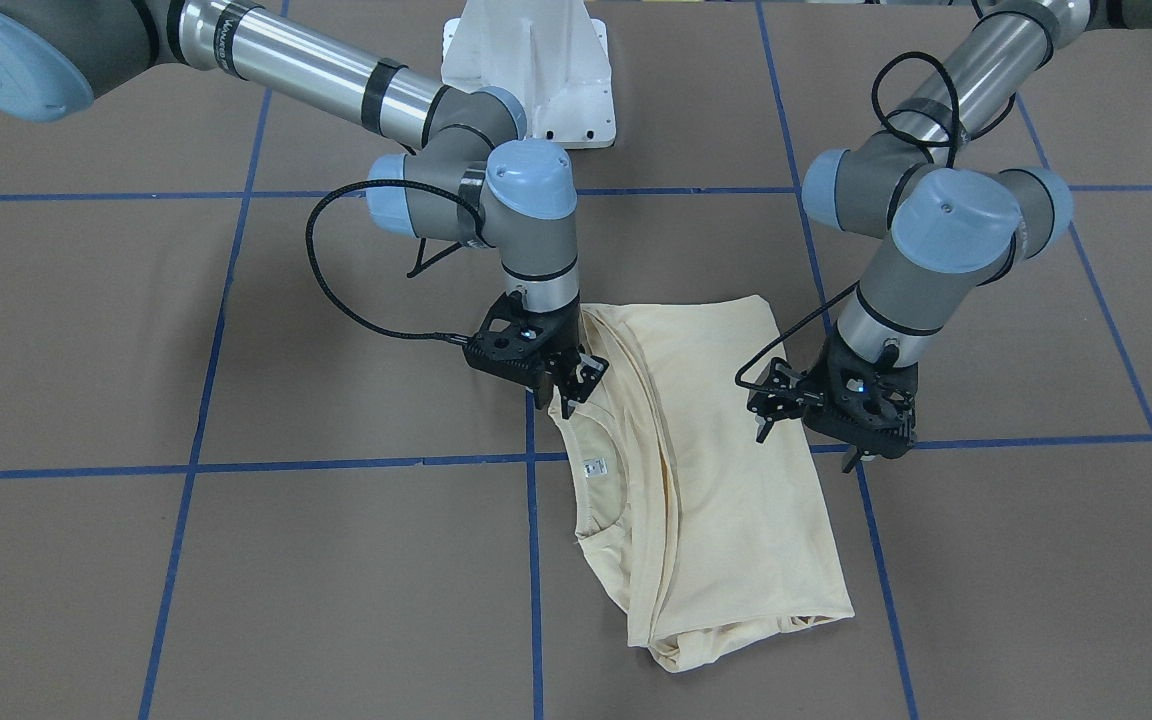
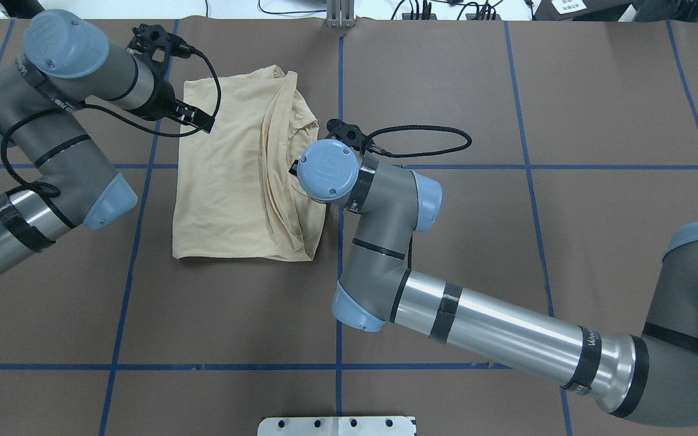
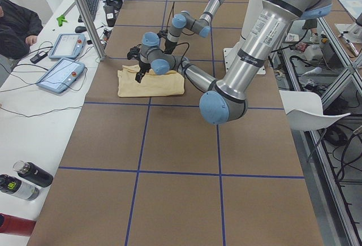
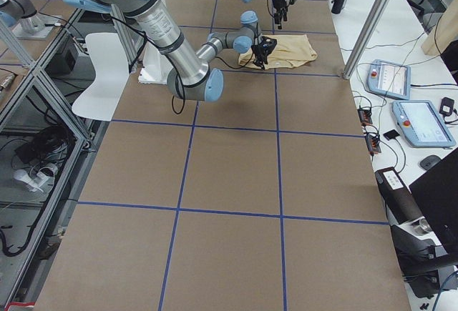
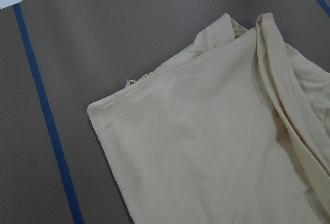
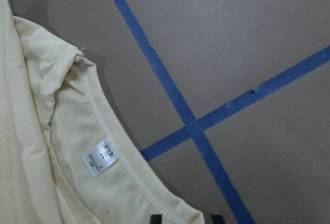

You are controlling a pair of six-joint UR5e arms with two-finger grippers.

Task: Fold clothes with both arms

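So the shirt is lying mid-frame on the table in the front view. It's doubled into a long slab with the sleeves tucked in, so I'd call the first folds done and the halving fold up next.

My right gripper sits at the slab's left edge, by the collar. Its fingers are closing and it has nothing in them yet. My left gripper hangs over the right edge, spread and also empty.

As I read it, the next move is for my right gripper alone to pinch the collar edge, while my left stays open above the cloth. The fabric looks thin, so it'll probably sag and drag if it's pulled.

On views, the overhead hides my right gripper partly under the wrist cap. The right wrist cam shows what it can't:
- the white label and the collar stitching
- my fingertips poking in at the bottom edge, set apart around the collar rim

The left wrist cam only gives me a shirt corner at centre frame and no fingers, so the front view is what tells me that hand is unclenched.
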